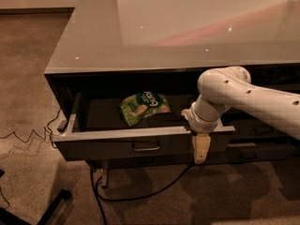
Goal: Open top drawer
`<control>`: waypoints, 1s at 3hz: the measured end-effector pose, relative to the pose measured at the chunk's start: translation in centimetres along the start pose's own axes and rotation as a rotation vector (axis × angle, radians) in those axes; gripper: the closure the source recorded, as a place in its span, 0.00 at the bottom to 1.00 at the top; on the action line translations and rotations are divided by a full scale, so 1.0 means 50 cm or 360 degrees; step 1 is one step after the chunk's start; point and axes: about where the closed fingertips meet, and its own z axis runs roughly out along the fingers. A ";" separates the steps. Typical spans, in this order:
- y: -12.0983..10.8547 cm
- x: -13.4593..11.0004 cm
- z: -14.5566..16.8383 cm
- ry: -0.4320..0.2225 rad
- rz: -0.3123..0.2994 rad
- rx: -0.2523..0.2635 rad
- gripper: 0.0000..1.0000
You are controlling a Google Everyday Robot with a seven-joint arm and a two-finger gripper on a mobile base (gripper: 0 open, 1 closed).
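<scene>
Counter: glossy pale grey cabinet top [140,36], above the drawers.
Drawer: wide dark grey top drawer [108,146], standing well out from under the counter, inside exposed.
Arm: white jointed robot arm [253,97], entering from the right, over the drawer's front edge.
Gripper: cream gripper [200,149], hanging before the drawer front, right of the pull; open.
Bag: green crinkled snack bag [143,106], on the drawer floor.
Pull: small metal pull [146,147], at the centre of the drawer front.

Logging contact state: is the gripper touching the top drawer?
Cannot tell. Camera view shows the gripper overlapping the top drawer front; neither gap nor contact shows plainly.
</scene>
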 end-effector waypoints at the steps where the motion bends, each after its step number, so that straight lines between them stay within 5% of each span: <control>1: 0.026 -0.019 -0.025 -0.0056 -0.0118 0.0009 0.00; 3: 0.021 -0.035 -0.015 -0.0042 -0.0163 0.0005 0.00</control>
